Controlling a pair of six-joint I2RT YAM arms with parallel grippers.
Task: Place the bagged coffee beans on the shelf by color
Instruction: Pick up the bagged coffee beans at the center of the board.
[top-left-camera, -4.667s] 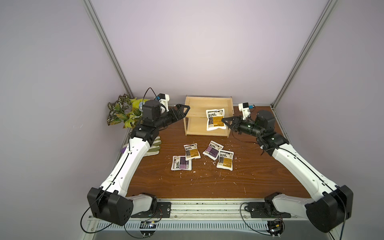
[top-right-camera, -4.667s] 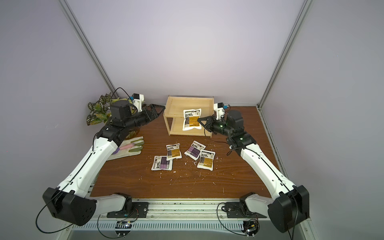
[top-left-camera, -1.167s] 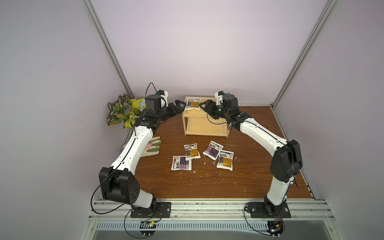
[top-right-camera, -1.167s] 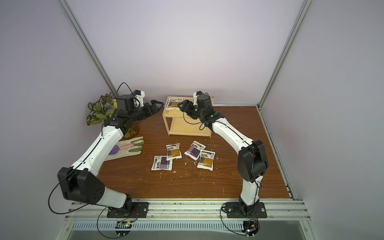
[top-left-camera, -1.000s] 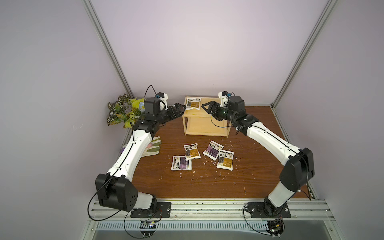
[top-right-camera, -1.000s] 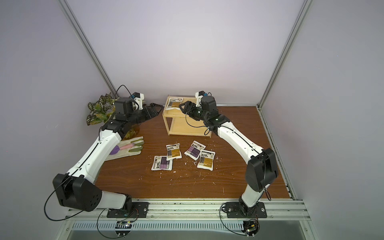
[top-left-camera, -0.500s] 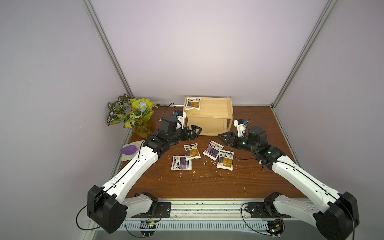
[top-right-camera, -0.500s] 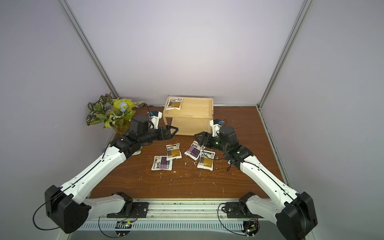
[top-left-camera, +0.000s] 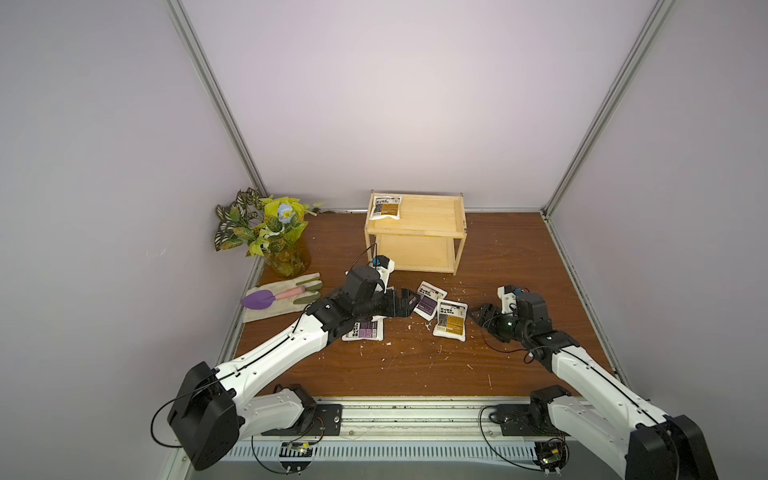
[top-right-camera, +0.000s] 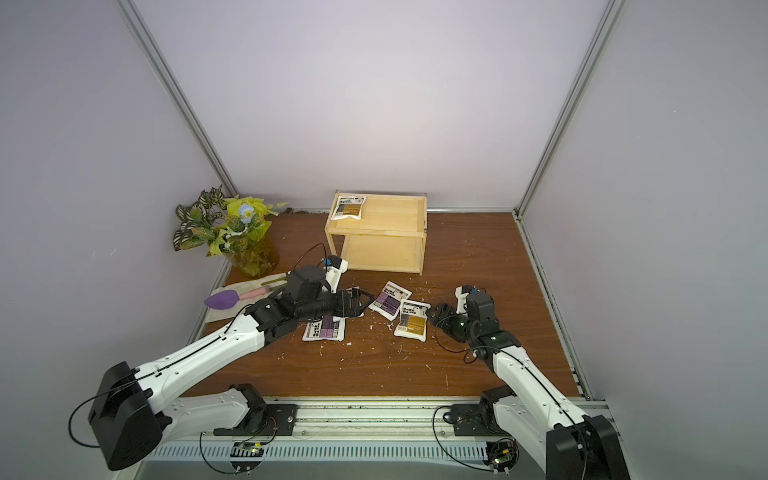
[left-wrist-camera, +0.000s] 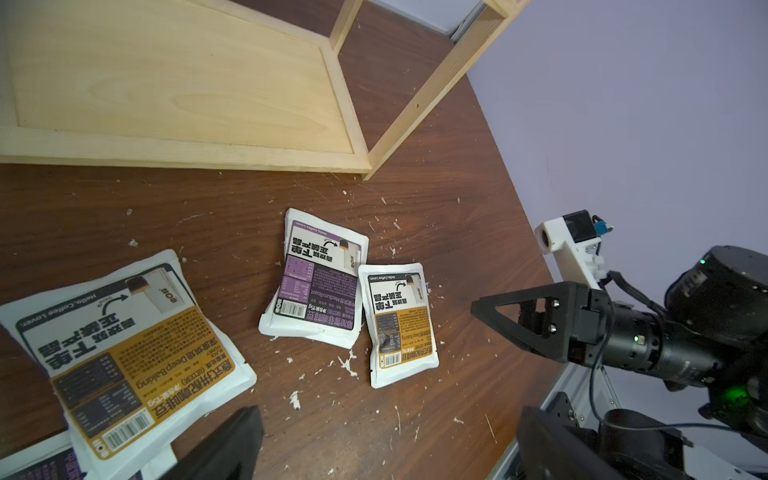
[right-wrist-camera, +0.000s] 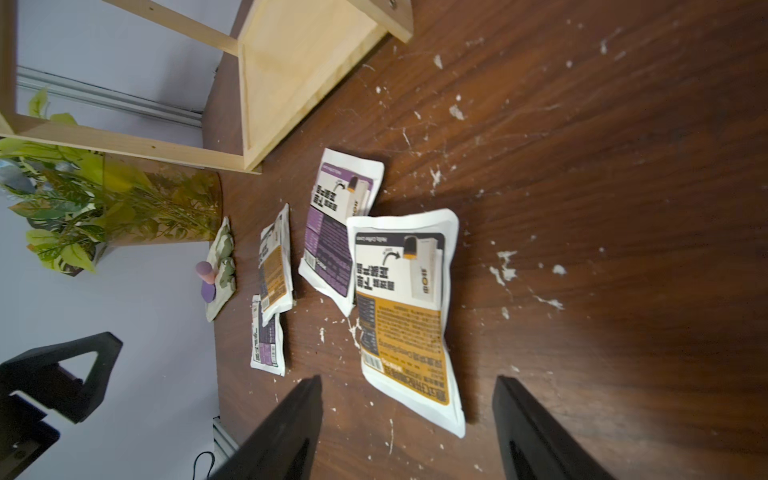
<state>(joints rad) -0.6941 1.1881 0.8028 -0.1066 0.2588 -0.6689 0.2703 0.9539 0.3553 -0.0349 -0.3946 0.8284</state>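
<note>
One golden-labelled bag (top-left-camera: 385, 207) lies on the left end of the top tier of the pale wood shelf (top-left-camera: 449, 216). On the table in front lie a purple bag (top-left-camera: 430, 299) and a golden bag (top-left-camera: 451, 322) overlapping it. My left arm partly covers another purple bag (top-left-camera: 365, 331). A golden bag (left-wrist-camera: 124, 353) shows in the left wrist view. My left gripper (top-left-camera: 409, 301) hovers open over these bags, holding nothing. My right gripper (right-wrist-camera: 409, 432) is open and low, just right of the golden bag (right-wrist-camera: 401, 307), whose near end points between its fingers.
A potted plant (top-left-camera: 270, 232) stands in the back left corner. In front of it a glove with a purple trowel (top-left-camera: 282, 297) lies on the table. White crumbs are scattered over the brown table (top-left-camera: 519, 249). Walls close in on three sides.
Both arms have come down from the shelf's top to the table. The golden bag stays on the top tier. The left gripper now reaches over the loose bags.
</note>
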